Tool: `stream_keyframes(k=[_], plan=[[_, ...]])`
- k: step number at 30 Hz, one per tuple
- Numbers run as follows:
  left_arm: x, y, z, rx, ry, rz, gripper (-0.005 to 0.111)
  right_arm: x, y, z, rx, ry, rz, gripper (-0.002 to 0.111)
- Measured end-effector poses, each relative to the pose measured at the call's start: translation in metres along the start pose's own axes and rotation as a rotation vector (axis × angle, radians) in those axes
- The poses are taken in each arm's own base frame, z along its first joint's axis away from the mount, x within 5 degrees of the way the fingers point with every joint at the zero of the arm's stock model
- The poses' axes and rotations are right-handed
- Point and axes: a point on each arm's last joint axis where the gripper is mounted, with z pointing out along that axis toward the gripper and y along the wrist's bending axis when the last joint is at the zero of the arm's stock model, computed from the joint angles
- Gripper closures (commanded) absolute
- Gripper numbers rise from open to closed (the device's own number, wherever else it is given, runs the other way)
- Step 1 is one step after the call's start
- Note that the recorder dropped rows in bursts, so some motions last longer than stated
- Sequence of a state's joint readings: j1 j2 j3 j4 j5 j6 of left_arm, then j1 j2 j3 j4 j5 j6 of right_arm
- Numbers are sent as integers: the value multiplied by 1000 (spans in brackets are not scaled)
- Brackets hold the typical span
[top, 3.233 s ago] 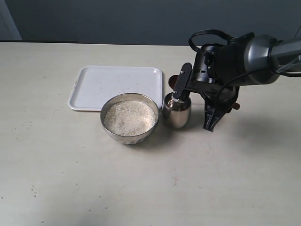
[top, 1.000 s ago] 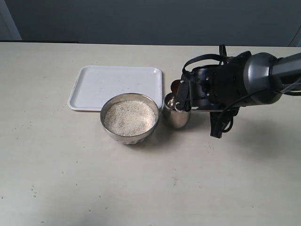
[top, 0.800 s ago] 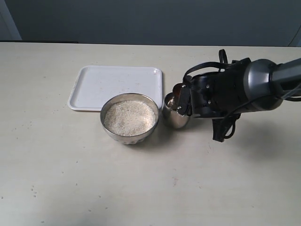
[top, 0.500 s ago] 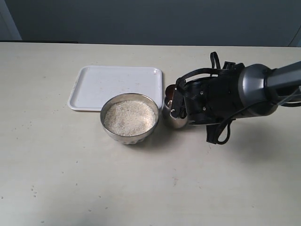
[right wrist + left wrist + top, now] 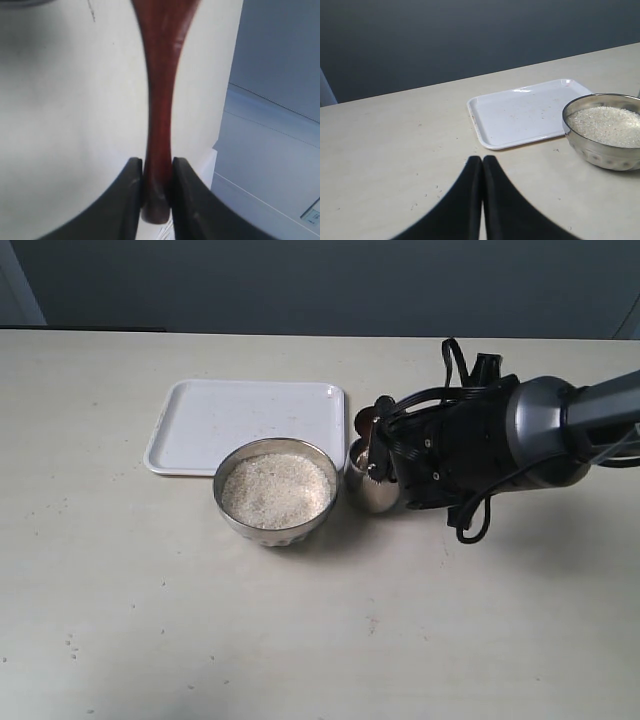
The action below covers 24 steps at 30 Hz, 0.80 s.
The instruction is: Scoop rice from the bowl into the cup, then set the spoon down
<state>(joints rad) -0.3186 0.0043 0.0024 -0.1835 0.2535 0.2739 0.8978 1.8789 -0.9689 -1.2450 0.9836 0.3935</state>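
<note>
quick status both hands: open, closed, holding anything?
Left hand: closed, holding nothing.
Right hand: closed on the spoon, gripping its handle.

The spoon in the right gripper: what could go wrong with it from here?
1. The right gripper pinches the spoon only near the end of its slim handle, so the spoon may swivel or slip out.
2. The arm's bulk hangs right beside the small cup, which stands close to the bowl. A careless move might tip the cup over.
</note>
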Motion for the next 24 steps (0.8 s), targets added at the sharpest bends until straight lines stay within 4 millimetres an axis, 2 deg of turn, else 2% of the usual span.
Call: stream_keyframes(k=[24], plan=[[0, 0, 0, 0, 0, 0, 106, 0, -5, -3, 71, 11, -34, 109]])
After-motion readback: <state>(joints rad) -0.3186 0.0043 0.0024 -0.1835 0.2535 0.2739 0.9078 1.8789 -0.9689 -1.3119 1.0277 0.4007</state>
